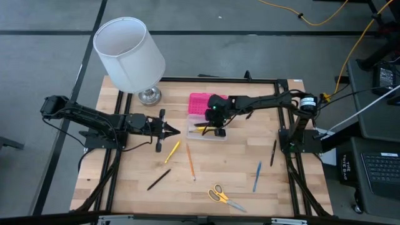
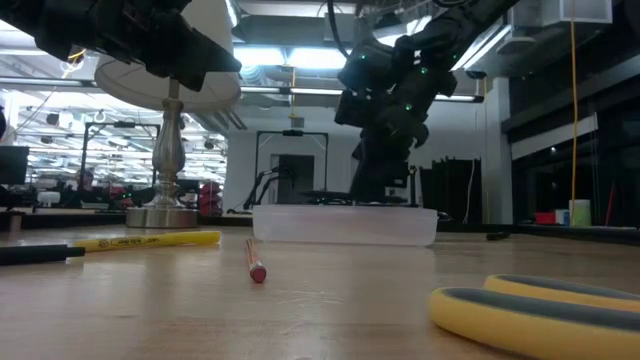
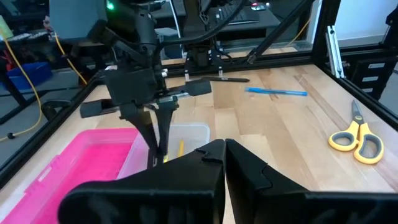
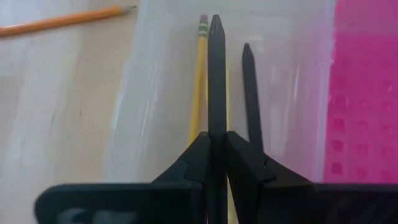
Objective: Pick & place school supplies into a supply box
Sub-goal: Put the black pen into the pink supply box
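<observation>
Over the clear plastic supply box with its pink hinged lid (image 1: 201, 103), the right gripper (image 4: 216, 146) reaches in from the right, clamped on one thin black pen (image 4: 216, 74) whose length runs straight on from the fingers; a yellow pencil (image 4: 198, 81) and another black pen (image 4: 250, 93) lie parallel inside. Left gripper (image 1: 175, 130) hovers closed, left of the box. Five loose supplies lie nearer: three pens and pencils (image 1: 189, 161) left of the yellow-handled scissors (image 1: 220, 195), two at the right.
</observation>
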